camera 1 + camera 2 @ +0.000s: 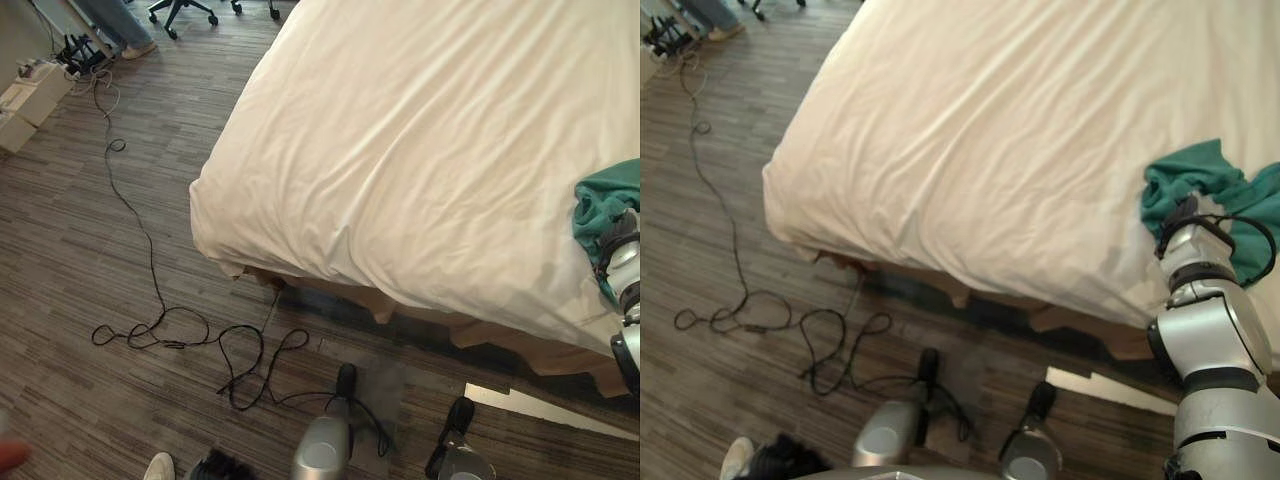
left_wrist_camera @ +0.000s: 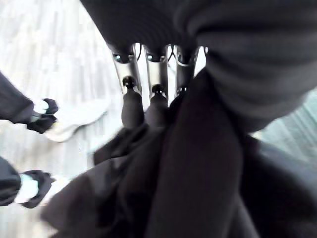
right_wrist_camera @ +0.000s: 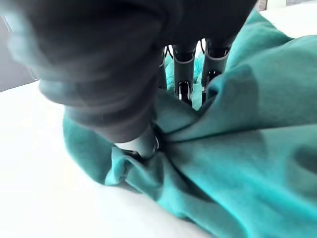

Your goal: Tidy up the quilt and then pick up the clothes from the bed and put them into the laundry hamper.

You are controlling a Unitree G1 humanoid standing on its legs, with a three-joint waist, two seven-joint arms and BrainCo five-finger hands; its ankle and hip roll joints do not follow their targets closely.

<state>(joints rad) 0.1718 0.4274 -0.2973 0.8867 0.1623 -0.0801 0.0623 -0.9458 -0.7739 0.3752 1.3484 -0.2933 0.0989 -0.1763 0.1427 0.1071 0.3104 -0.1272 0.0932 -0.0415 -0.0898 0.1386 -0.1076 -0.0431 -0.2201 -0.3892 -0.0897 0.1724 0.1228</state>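
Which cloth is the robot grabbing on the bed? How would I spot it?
Look at the big bed under the white quilt. Near its right side lies a crumpled teal garment, with the right robot hand bunched into its folds. It is the one coloured thing on the plain white cover.

Each robot hand (image 3: pixel 188 74) (image 2: pixel 153 94) has its fingers curled into cloth.
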